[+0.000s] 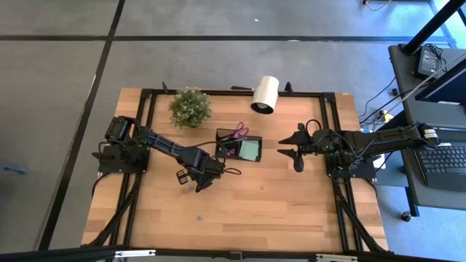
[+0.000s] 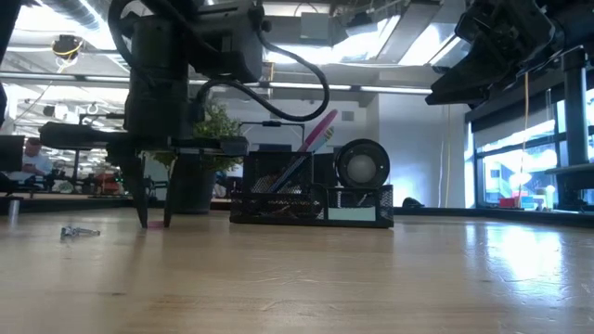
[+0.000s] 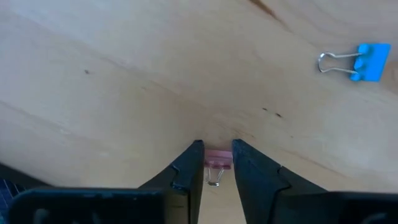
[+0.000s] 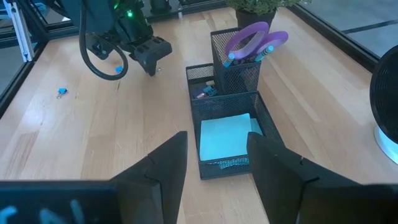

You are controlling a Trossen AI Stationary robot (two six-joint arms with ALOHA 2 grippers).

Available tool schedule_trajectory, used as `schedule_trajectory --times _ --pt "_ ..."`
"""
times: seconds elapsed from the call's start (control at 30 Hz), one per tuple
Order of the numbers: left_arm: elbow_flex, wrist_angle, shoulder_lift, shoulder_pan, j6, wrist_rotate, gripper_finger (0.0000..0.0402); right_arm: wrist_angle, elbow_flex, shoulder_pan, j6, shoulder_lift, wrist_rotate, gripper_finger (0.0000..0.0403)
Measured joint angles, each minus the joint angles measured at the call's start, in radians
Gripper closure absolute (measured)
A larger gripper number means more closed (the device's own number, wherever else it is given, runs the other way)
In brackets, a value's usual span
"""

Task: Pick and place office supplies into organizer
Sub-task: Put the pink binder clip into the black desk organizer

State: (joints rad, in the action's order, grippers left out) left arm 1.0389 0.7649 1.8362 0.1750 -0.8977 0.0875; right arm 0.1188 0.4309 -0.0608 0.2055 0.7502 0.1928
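Left gripper (image 3: 217, 163) is closing its fingers around a pink binder clip (image 3: 217, 158) at lower centre; right gripper (image 4: 214, 163) is waiting open beside the organizer (image 4: 225, 124).

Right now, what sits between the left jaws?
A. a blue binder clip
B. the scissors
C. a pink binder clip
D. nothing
C: the left wrist view shows a pink clip on the table between the left gripper jaws, while the blue clip lies off to one side.
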Motion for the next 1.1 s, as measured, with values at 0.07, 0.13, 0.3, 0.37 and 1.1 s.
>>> schedule_trajectory --times 0.07,0.13,0.3,0.37,1.1 --pt "0.000 -0.003 0.000 0.000 -0.026 0.000 0.0328 0.000 0.000 0.000 0.001 0.000 0.000 0.0232" --pt "-0.001 -0.006 0.000 0.000 -0.033 0.000 0.0335 0.000 0.000 0.000 0.002 0.000 0.000 0.0232" --pt "0.007 -0.004 0.000 0.011 0.011 0.004 0.0342 0.000 0.000 0.000 0.002 0.000 0.000 0.0232" --pt "0.032 0.012 0.004 0.008 0.083 -0.012 0.0343 0.000 0.000 0.000 0.003 0.000 0.000 0.0232" --pt "0.121 -0.279 -0.085 -0.114 0.631 0.202 0.0345 0.015 0.000 0.000 0.029 0.000 0.000 0.0232"
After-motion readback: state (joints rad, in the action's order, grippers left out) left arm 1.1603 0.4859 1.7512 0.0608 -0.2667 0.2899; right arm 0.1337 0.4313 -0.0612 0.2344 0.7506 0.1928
